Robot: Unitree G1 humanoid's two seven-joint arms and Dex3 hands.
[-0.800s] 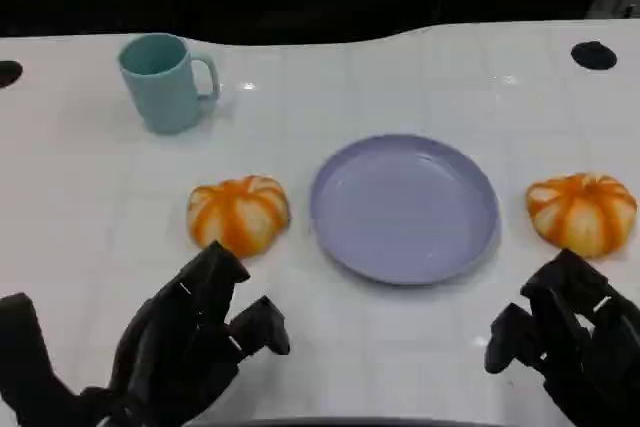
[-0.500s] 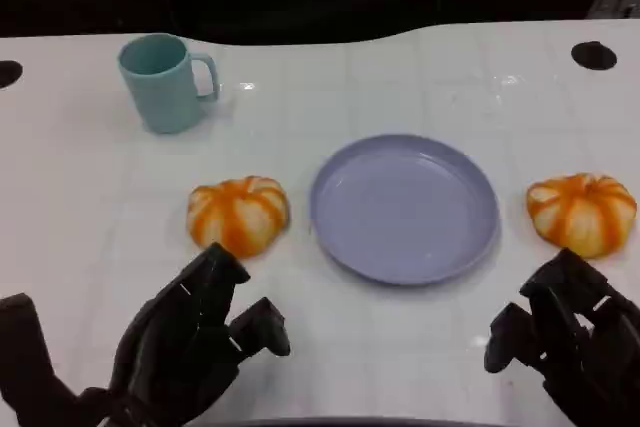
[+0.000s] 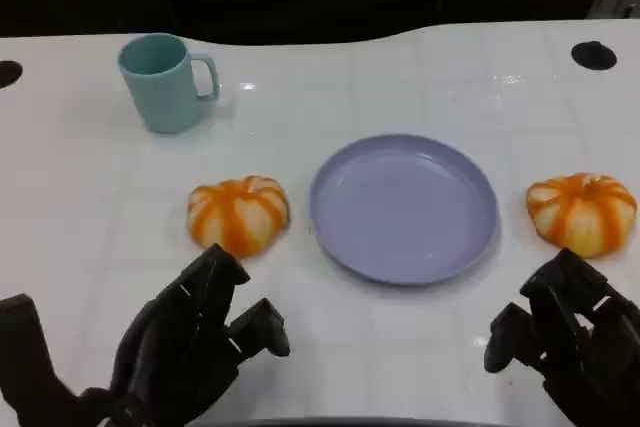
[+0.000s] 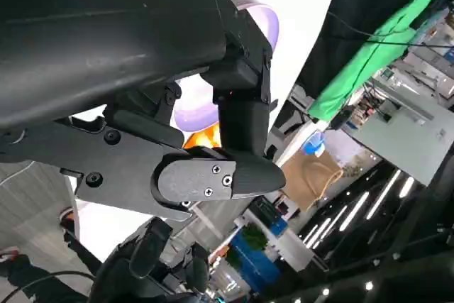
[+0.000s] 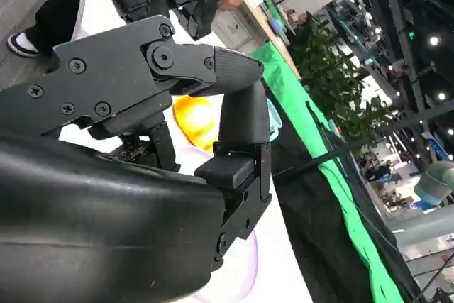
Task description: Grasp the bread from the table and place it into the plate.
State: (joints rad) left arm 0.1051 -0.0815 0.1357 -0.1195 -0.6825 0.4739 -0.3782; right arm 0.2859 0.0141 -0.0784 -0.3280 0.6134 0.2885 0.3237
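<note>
A plate (image 3: 404,209) lies between two breads (image 3: 238,214) (image 3: 582,212).

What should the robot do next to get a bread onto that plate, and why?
Probably reach the left robot hand forward to the left bread. It hovers nearly closed just short of that bread, holding nothing, and the purple plate sits right beside it.

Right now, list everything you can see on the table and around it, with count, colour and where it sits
bread: two, orange with pale stripes, one left of the plate, the other right of it
plate: one, lavender, mid-table, nothing on it
mug: one, teal, far left, upright
table: one, white, with a black round spot at far right and another at the left edge
left hand: black, near edge, holding nothing
right hand: black, near edge, holding nothing
</note>
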